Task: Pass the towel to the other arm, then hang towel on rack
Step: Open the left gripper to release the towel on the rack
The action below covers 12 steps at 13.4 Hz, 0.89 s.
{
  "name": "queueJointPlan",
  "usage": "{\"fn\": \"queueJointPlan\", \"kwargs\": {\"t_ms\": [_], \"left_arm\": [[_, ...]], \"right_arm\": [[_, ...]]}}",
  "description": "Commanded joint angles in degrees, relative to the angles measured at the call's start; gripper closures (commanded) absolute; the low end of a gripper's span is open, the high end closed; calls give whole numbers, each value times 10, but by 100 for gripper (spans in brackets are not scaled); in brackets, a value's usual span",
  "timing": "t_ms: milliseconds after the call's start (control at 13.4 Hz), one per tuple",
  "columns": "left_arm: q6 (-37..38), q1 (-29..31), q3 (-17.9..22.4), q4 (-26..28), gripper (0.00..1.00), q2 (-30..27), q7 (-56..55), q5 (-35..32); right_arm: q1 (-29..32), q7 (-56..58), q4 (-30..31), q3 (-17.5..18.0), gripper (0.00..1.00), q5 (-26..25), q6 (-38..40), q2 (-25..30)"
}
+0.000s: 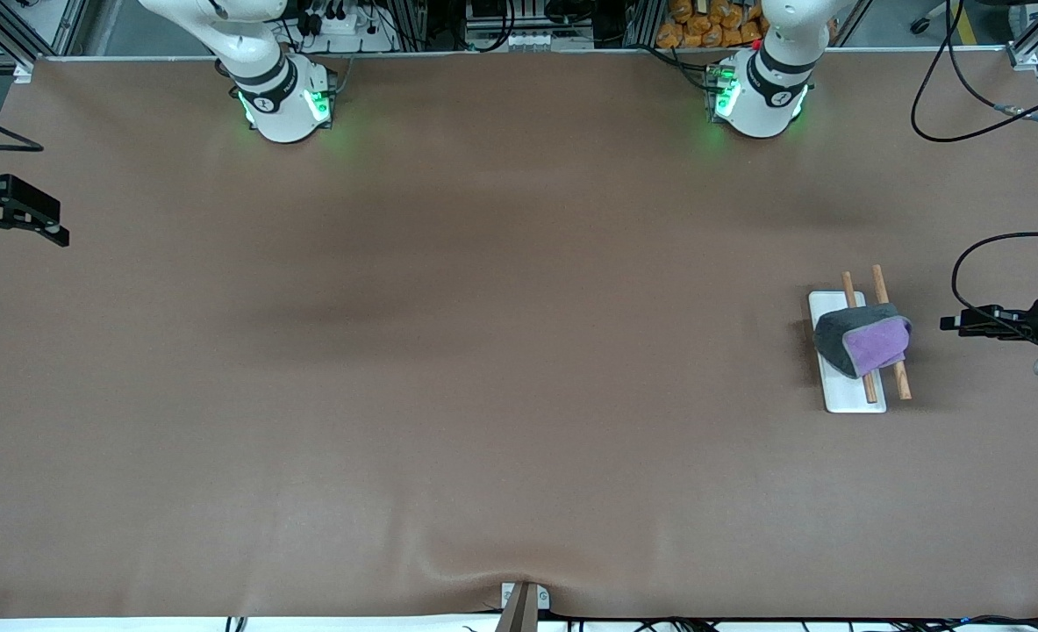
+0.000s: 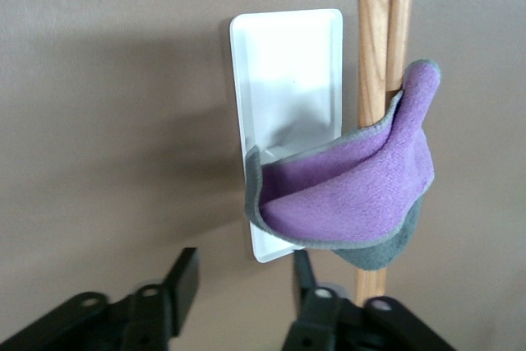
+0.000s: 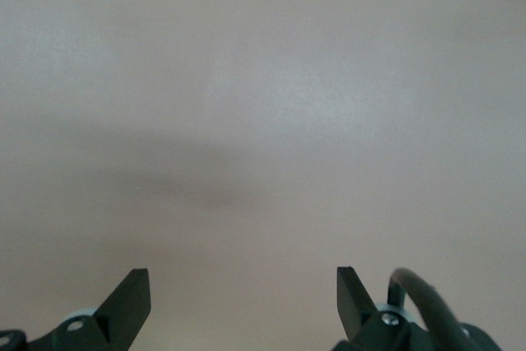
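The towel (image 1: 865, 341), dark grey with its purple face folded outward, hangs draped over the two wooden rods (image 1: 901, 382) of the rack, whose white base plate (image 1: 843, 399) stands toward the left arm's end of the table. My left gripper (image 1: 948, 323) sits level beside the rack, a short gap away, open and empty. Its wrist view shows the towel (image 2: 353, 195), the rods (image 2: 374, 47) and the base plate (image 2: 288, 80) just ahead of the left gripper (image 2: 244, 267). My right gripper (image 1: 53, 230) waits open at the right arm's end, holding nothing; the right gripper (image 3: 242, 277) sees only bare table.
A black cable (image 1: 966, 263) loops from the left arm's wrist above the table near the rack. More cables (image 1: 966, 132) lie by the left arm's base. A small metal mount (image 1: 523, 606) sits at the table edge nearest the front camera.
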<state>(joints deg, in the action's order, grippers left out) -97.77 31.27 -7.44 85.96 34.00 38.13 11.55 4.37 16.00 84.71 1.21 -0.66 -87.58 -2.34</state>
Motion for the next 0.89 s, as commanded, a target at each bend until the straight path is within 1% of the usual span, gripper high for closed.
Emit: {"fn": "queueJointPlan", "kwargs": {"t_ms": [0, 74, 149, 298, 372, 669, 818], "left_arm": [[4, 0, -4, -37, 0, 6, 17, -15], [6, -4, -8, -41, 0, -9, 11, -23], [7, -7, -12, -42, 0, -23, 3, -28], [11, -31, -12, -43, 0, -55, -19, -42], [13, -45, -13, -41, 0, -74, -50, -42], [44, -112, -25, -41, 0, -149, -245, -43], [54, -139, -25, -41, 0, -183, -320, -48]], "right_arm": [[1, -5, -17, -1, 0, 6, 31, -7], [1, -6, -17, 0, 0, 7, 49, -7], [1, -6, -17, -1, 0, 10, 48, -7], [0, -6, -18, 0, 0, 15, 46, -7], [0, -6, -18, 0, 0, 11, 45, -7], [-5, -6, -31, 2, 0, 9, 40, -7], [-13, -5, -44, 2, 0, 6, 41, -7]]}}
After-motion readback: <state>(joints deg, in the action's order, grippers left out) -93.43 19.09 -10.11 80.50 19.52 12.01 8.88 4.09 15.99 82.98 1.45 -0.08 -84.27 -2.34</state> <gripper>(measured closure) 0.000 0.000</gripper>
